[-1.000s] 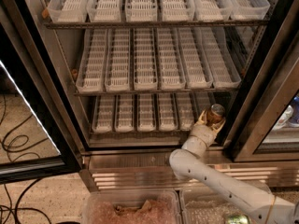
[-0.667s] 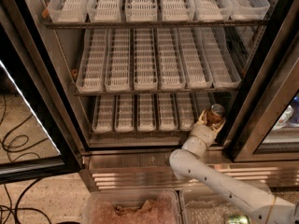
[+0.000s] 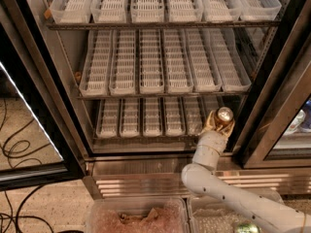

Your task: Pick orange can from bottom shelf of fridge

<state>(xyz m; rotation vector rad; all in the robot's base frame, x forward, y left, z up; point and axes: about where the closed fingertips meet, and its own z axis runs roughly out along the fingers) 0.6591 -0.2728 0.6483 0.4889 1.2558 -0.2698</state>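
- Camera view, what has changed: a little. Against the pictures from a second ago, the orange can (image 3: pixel 224 114), the tool (image 3: pixel 217 126) and the pale arm (image 3: pixel 210 155) have all shifted a little, so this looks like the start of a lift and not a reach or a pause at the can.
- The tool is at the far right end of the bottom surface (image 3: pixel 146 118), right up against the can from below and from the near side. It is clenched on the can.
- The can stands upright with its silver top showing, in the rightmost lane and close to the dark right frame of the fridge (image 3: pixel 146 165).
- For the task, I judge that the approach is finished and the can is coming off the rack. What is left is a pull out toward the near side, keeping clear of the right frame.
- The surface is a row of white slotted trays. No other drink shows on it, nor on the middle rack (image 3: pixel 160 62) or the top rack (image 3: pixel 160 1).
- The room: the glass door (image 3: pixel 29 106) stands open on the left. Black cables (image 3: pixel 14 149) loop over the speckled floor (image 3: pixel 48 203). Two clear bins (image 3: pixel 136 217) sit at the near edge, below the steel trim.
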